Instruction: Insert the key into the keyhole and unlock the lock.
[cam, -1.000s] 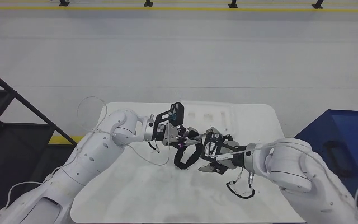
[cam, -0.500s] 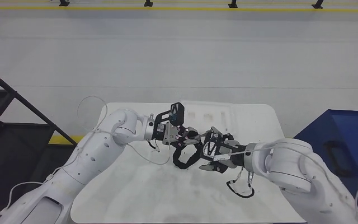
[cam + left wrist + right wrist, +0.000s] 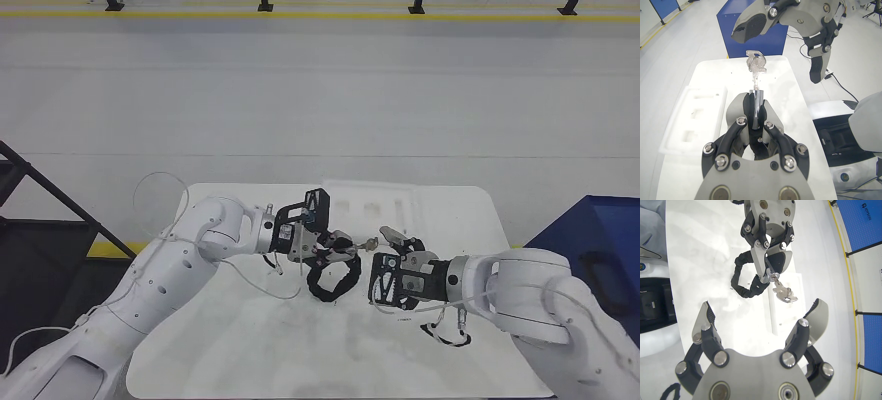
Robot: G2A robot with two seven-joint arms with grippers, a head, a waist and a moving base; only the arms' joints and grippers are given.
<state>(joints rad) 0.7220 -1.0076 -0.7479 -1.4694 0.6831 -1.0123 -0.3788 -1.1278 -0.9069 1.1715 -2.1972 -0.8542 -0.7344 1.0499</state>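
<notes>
The left gripper [image 3: 755, 98] is clamped tight on the chrome lock cylinder [image 3: 757, 106], held over the middle of the white round-cornered table [image 3: 230, 330]. The silver flat-headed key [image 3: 756, 63] sits with its blade in the keyhole [image 3: 773, 276] at the cylinder's free end. Its head sticks out toward the right gripper [image 3: 762, 307], whose fingers are spread wide with nothing between them. The key head lies just short of that gap and touches neither pad.

From above, the two grippers face each other, with the key between them.

The left wrist view looks along the cylinder to the key's textured head and the thin wire ring [image 3: 751, 64] threaded through it. It also takes in the white foam tray with three rectangular recesses [image 3: 696, 117] lying on the table beside the gripper, and the blue cabinet [image 3: 753, 28] beyond the table's far edge.

The right wrist view gives the round face of the lock. It also shows the black fabric-sleeved cable loop [image 3: 738, 281] curving away from the cylinder; whether the loop rests on the table cannot be told.

As for writing, the blue upright panels [image 3: 863, 222] past the yellow floor line [image 3: 848, 266] include one with a short run of white lettering. Any stamping on the key head is too small to make out
</notes>
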